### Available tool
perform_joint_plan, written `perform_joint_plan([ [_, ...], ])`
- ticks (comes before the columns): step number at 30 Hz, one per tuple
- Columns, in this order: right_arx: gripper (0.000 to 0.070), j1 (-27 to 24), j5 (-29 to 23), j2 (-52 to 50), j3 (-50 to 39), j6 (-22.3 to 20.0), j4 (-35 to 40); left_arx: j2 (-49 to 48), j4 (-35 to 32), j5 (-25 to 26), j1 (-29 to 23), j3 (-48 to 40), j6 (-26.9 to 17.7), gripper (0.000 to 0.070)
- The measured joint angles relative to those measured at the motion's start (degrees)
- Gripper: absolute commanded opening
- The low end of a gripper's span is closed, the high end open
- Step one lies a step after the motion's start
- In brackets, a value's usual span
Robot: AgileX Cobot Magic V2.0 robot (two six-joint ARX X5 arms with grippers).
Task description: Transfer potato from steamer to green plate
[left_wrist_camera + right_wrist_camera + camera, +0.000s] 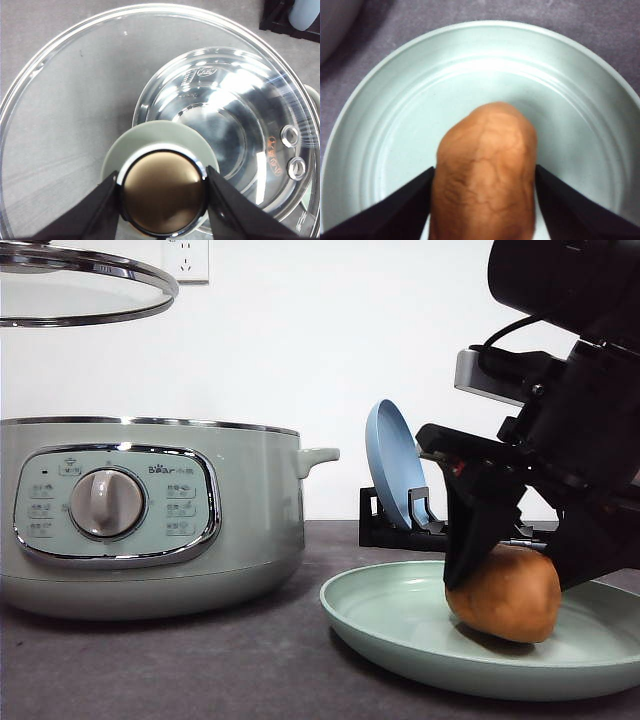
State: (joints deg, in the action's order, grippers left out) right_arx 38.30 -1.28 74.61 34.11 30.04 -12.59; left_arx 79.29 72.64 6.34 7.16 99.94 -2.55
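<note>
Holding the potato [505, 592] in my right gripper [512, 565], I had it down inside the green plate [400, 625], its underside touching or just about touching the plate floor. From the front view I couldn't tell which. Fingers [395, 212] were clamped on both flanks of the potato, seen clearly in the right wrist view, with the plate rim [380, 75] ringing it all round. So it sat well inside the dish, not near an edge. My read was that this was deliberate: let go there and it wouldn't roll off.

My left gripper [162, 192] was closed on the lid knob [162, 197], keeping the glass lid [85, 285] hoisted above the steamer [150, 515]. That kept the pot mouth clear and the lid out of the right arm's path. Through the glass, the left wrist view showed the steamer's shiny inner bowl [220, 115] with nothing in it that I could make out.

A blue plate [392, 465] stood on edge in a black rack [385, 525] behind the green one, well apart from the potato, not involved.

Judgement: transfer nearly done. Remaining step was to open the right jaws and lift straight up. Risk was the lumpy potato tipping or rocking on release, though it lay on its side.
</note>
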Motion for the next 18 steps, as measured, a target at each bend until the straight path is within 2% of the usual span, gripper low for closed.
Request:
perform_joint_plan([
  [8, 0.0547, -0.3, -0.1, -3.7, 0.5, -0.9, -0.6, 0.0, -0.1, -0.1, 3.1, 0.0, 0.0, 0.0001],
  [18, 0.055, -2.0, -2.7, -14.7, 8.0, -5.8, -6.4, 4.1, -1.5, 0.0, 9.9, 0.0, -0.1, 0.0001],
])
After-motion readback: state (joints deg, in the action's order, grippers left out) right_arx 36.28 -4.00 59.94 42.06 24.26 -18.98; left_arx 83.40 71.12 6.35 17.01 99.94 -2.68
